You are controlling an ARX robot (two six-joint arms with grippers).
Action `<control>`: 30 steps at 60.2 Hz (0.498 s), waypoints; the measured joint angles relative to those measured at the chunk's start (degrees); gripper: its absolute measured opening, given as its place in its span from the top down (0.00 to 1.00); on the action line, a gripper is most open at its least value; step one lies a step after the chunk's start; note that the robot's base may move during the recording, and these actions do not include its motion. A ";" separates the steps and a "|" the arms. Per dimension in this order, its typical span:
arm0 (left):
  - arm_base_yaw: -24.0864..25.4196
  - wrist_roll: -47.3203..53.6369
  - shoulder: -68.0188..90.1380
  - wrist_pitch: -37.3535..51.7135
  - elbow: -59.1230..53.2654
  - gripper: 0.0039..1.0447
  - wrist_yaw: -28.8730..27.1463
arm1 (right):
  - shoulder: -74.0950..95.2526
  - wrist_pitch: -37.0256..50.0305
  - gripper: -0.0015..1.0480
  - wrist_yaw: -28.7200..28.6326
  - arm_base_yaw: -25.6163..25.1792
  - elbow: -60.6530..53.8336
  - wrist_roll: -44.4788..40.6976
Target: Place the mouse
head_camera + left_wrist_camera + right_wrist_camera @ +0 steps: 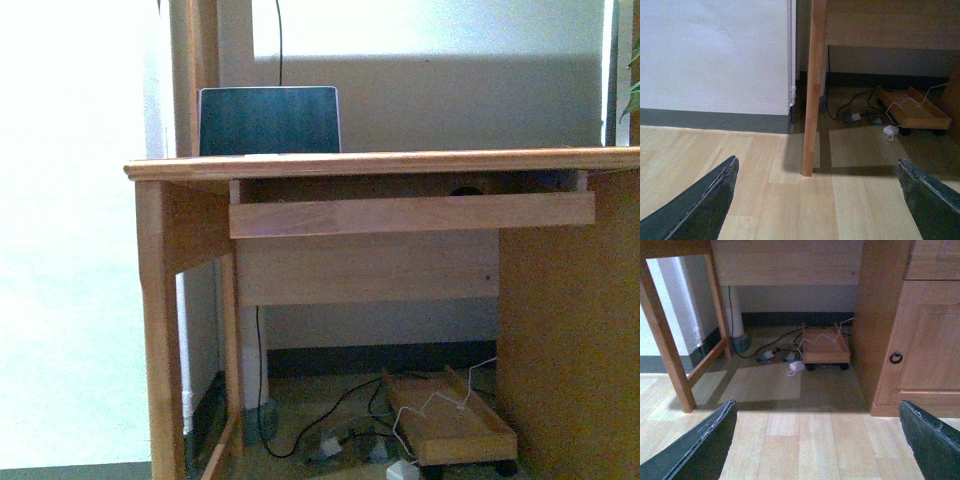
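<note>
A small dark domed shape, apparently the mouse, peeks over the front board of the pull-out tray under the wooden desk top; most of it is hidden. Neither arm shows in the front view. My left gripper is open, low over the wood floor, facing the desk's left leg, with nothing between its dark fingers. My right gripper is also open and empty, facing the space under the desk.
A laptop stands open on the desk at the back left. Under the desk lie a wheeled wooden stand, cables and a white adapter. A cabinet door with a ring handle closes the desk's right side.
</note>
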 joint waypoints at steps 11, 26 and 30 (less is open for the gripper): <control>0.00 0.00 0.00 0.00 0.00 0.07 0.00 | 0.00 0.00 0.07 0.13 0.00 0.00 0.00; 0.00 0.00 0.00 0.00 0.00 0.07 0.02 | 0.00 0.00 0.07 -0.04 0.00 0.00 -0.02; 0.00 0.00 -0.04 0.00 0.00 0.07 0.00 | -0.02 0.00 0.07 0.07 0.00 0.00 0.00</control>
